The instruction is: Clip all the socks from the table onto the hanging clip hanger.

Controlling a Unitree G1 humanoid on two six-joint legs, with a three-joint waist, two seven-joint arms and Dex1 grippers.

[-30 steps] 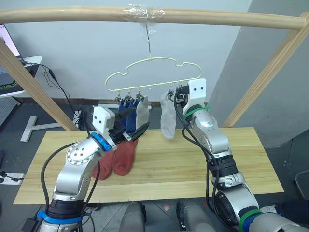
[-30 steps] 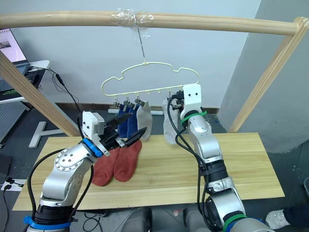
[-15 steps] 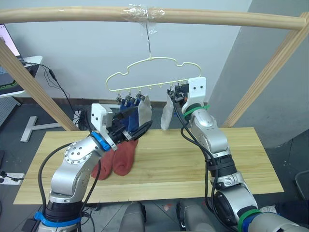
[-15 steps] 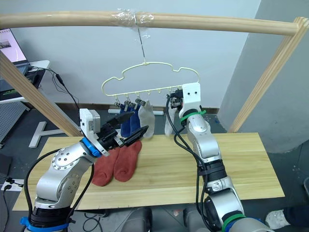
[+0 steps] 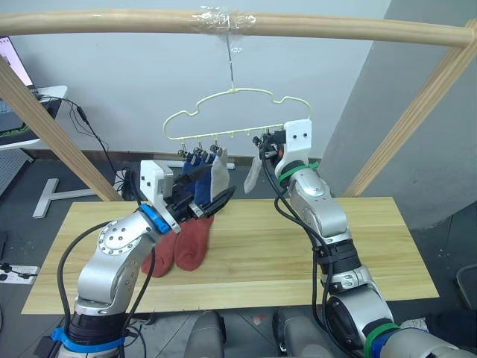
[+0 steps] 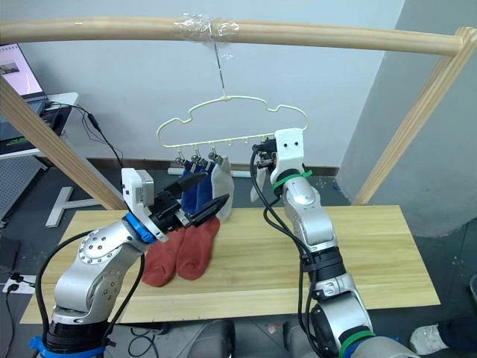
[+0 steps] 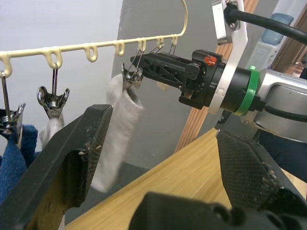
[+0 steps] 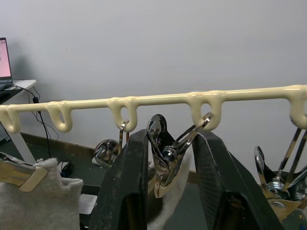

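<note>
The pale-yellow clip hanger [image 5: 232, 90] hangs from the pole. At its left end two blue socks [image 5: 199, 186] and a grey sock [image 5: 219, 175] hang from clips. My right gripper [image 5: 264, 142] is shut on a silver clip [image 8: 165, 155] under the bar, and a second grey sock [image 7: 117, 129] hangs from that clip, tilted to the left. My left gripper [image 5: 209, 189] stands open in front of the blue socks with nothing between its fingers. Two rust-red socks [image 5: 194, 242] lie side by side on the table [image 5: 291, 250] below it.
A round wooden pole [image 5: 112, 21] runs overhead, with slanted legs at left [image 5: 52, 134] and right [image 5: 417, 112]. A desk with a screen [image 5: 15, 74] and cables stands beyond the table's left end.
My right gripper has moved left along the hanger bar with the clip, and the grey sock under it has swung and tilted to the left. The left gripper has hardly moved.
</note>
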